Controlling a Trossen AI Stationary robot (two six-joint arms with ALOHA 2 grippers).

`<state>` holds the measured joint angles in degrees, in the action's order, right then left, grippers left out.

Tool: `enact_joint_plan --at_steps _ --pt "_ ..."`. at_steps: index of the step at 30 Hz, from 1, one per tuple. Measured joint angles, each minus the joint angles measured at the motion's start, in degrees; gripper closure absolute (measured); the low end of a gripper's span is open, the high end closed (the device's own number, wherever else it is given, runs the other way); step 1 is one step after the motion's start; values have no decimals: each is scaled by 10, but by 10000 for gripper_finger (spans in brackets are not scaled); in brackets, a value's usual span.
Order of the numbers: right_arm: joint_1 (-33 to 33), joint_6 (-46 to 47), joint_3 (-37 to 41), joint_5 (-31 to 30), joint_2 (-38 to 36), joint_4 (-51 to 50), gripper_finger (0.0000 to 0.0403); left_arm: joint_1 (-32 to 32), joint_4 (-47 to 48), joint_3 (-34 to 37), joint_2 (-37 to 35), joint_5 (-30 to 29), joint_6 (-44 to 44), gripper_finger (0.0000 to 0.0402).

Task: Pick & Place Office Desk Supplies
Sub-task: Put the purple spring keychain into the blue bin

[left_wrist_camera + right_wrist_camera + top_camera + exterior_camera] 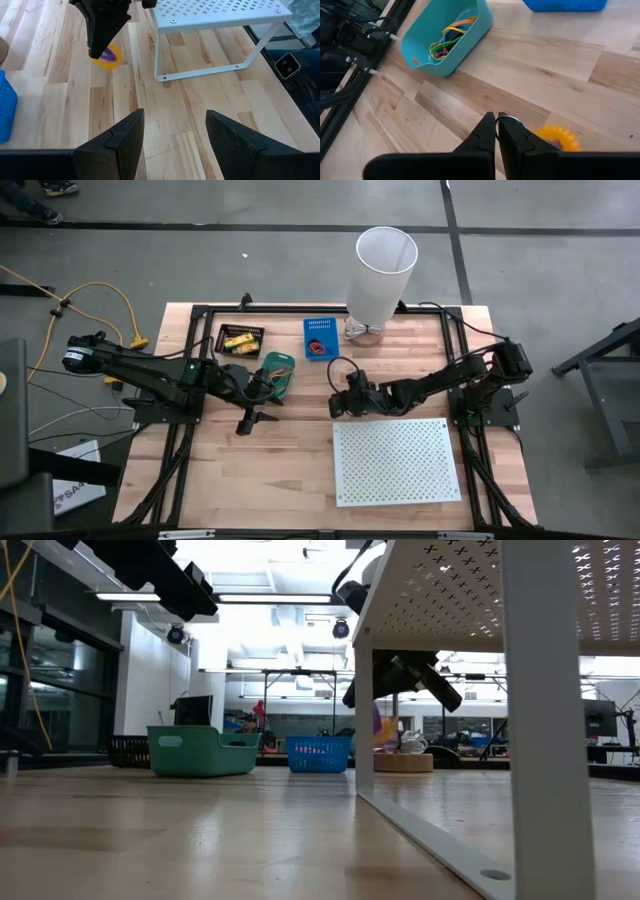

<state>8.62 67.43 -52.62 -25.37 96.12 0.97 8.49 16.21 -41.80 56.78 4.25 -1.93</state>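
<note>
Yellow-and-purple coiled loop [557, 137] hangs right at the tip of my right tool [496, 120], which is clenched. As far as I can judge, it is caught only by a thin wire ring pinched between the fingertips. That grip looks slight. A quick swing could let the ring slide out, and the loop would drop onto the wooden surface [545, 65] and roll. The loop sits just beside and below the tips, touching them through the ring. My left tool [175, 135] waits released, facing the right one. Farther ahead of my right tool stands the teal plastic tub [465, 40] with coloured rubber bands [447, 40] inside. A careless release there could catch its rim. Beyond it is the blue mesh basket [560, 4].
</note>
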Motion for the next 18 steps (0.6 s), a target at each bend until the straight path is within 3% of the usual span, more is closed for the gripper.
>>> enact_joint_plan --at_steps 8,13,18 --pt "0 -1 0 0 0 6 399 0 0 0 0 0 0 195" --pt "12 -74 -2 -3 -1 97 399 0 0 0 0 0 0 195" --pt "-2 47 3 18 7 -65 399 0 0 0 0 0 0 195"
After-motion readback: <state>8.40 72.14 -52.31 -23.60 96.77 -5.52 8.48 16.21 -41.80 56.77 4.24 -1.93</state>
